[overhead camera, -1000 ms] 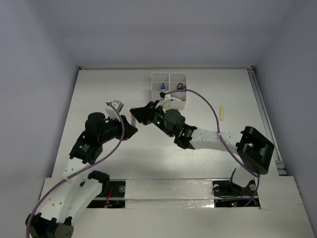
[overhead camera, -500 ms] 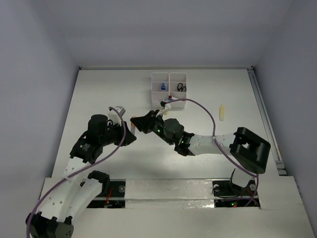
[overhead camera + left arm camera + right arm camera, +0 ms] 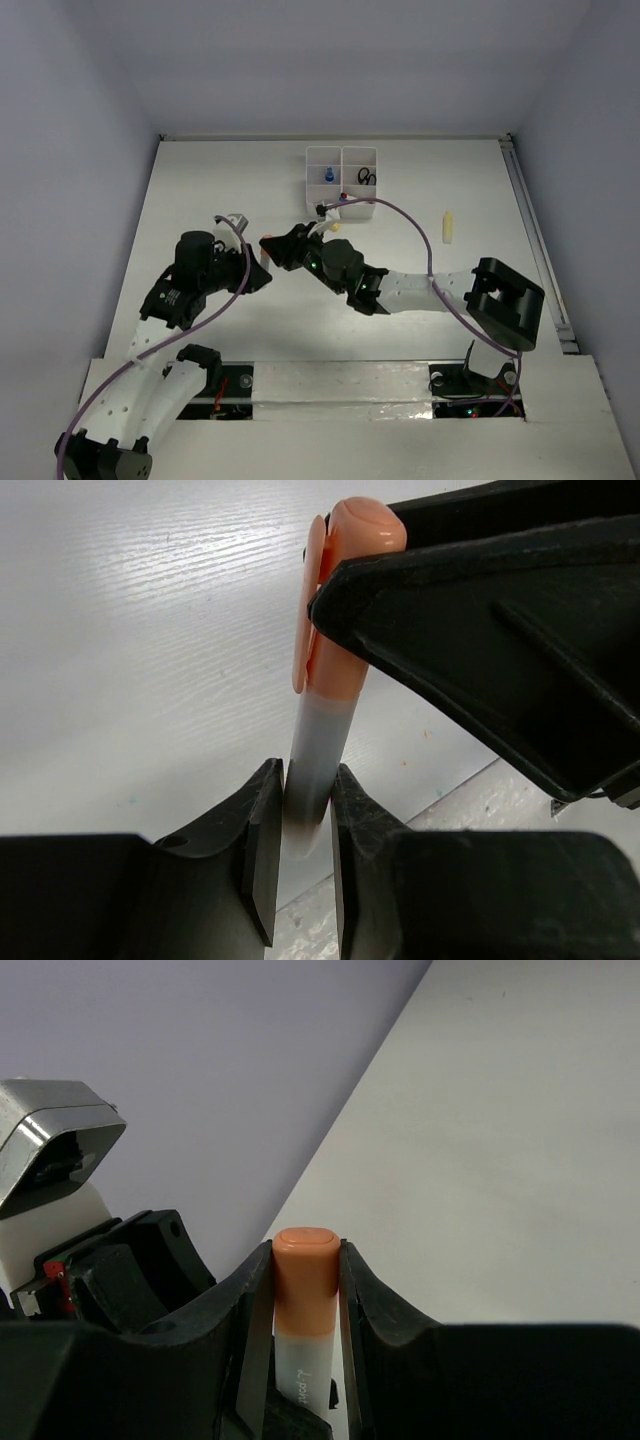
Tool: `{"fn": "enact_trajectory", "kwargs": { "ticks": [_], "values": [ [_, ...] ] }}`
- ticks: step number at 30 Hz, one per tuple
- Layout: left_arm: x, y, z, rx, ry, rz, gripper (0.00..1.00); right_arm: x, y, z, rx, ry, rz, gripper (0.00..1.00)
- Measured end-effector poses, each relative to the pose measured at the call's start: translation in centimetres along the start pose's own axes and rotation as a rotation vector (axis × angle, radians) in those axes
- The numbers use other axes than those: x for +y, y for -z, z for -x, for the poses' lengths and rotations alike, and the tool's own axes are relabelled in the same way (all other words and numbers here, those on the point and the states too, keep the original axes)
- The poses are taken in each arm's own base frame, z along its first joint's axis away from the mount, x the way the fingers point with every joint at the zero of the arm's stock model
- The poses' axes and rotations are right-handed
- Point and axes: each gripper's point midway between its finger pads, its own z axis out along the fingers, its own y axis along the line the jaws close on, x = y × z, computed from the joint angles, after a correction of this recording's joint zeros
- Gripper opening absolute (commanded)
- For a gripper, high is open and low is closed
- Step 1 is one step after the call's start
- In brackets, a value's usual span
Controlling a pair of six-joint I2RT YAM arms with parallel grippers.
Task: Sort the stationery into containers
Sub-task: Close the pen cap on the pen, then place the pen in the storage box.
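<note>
An orange-capped pen (image 3: 322, 720) hangs above the surface (image 3: 120, 630), at seven o'clock from the organiser tray (image 3: 342, 150). The left gripper (image 3: 303, 800) jaws clamp its white barrel; the right gripper (image 3: 304, 1270) jaws clamp the cap. It looks like light, stiff, smooth plastic, probably slippery, so mid-barrel is the best place to grip.

A white table (image 3: 220, 170) with faint wood grain fills the top view, closed in by plain lavender-grey walls: back wall (image 3: 330, 60) at 12 o'clock, left wall (image 3: 60, 150) at 9, right wall (image 3: 590, 100) at 3. A thin metal rail (image 3: 537, 240) lines the table's 3 o'clock edge; a white perforated strip (image 3: 340, 378) crosses at 6 o'clock. The light is soft and even
</note>
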Motion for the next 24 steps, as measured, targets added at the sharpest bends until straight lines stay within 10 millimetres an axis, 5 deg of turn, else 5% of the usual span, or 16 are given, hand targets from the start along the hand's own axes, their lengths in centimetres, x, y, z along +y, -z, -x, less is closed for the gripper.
{"fn": "enact_trajectory", "kwargs": {
  "ticks": [9, 17, 24],
  "values": [
    [-0.4, -0.6, 0.2, 0.012, 0.072, -0.012, 0.00, -0.8, 0.6, 0.0, -0.008, 0.025, -0.048, 0.00],
    [-2.6, -1.3, 1.9, -0.022, 0.095, -0.133, 0.00, -0.8, 1.3, 3.3, -0.043, 0.016, -0.026, 0.00],
    [-3.1, -1.2, 6.0, -0.184, 0.039, -0.168, 0.44, -0.7, -0.2, 7.4, -0.034, 0.079, -0.012, 0.00]
  ]
}}
